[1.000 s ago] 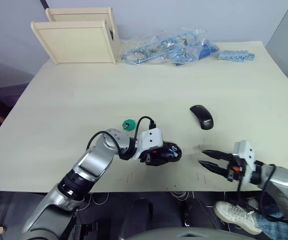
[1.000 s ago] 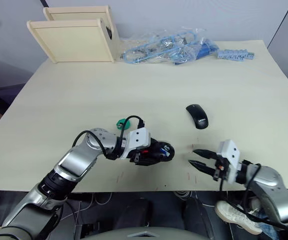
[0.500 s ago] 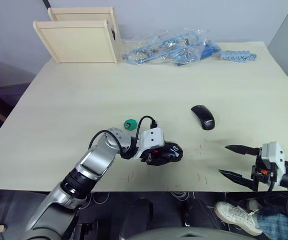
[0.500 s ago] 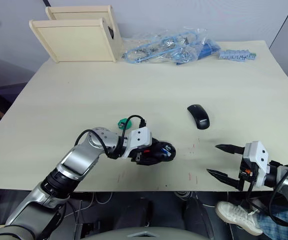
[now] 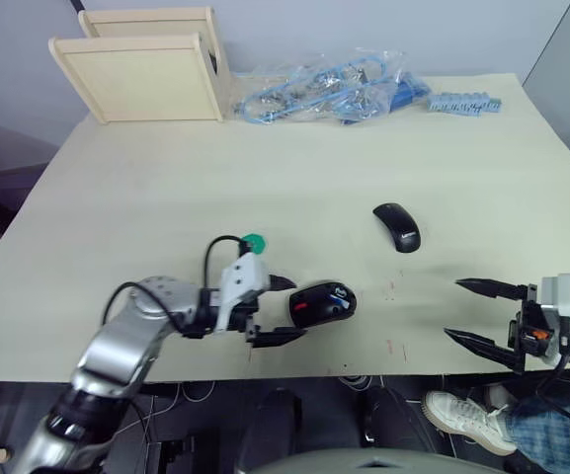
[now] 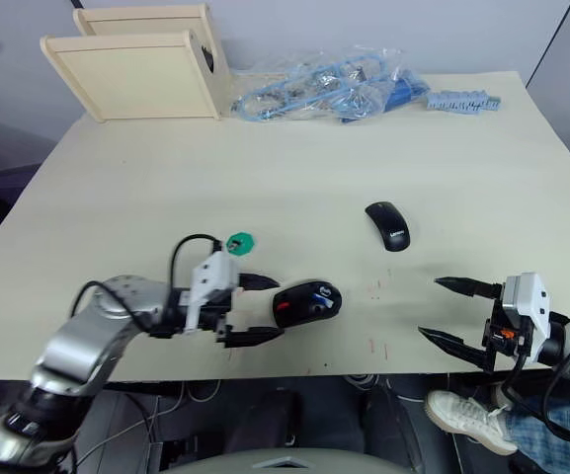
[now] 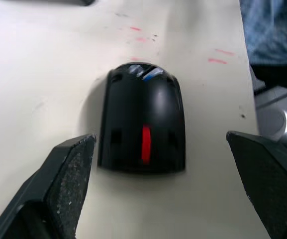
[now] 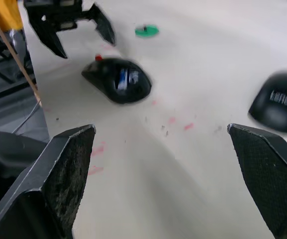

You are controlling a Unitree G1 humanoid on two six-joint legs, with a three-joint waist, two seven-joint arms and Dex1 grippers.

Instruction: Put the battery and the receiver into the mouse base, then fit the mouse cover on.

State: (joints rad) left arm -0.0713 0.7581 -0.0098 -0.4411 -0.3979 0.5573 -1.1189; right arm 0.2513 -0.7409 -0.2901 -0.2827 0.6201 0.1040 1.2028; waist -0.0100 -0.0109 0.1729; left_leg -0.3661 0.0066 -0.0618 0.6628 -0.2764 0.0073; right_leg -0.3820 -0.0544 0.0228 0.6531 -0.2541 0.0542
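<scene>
I saw the left gripper spread wide and empty, the base just beyond its fingertips. The right gripper gaped empty, the cover well apart.

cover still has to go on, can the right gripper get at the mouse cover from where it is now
Probably yes. The right gripper is open near the table's front edge, and the mouse cover lies alone further back, with only bare table between them. The mouse base sits off to the side.
</scene>
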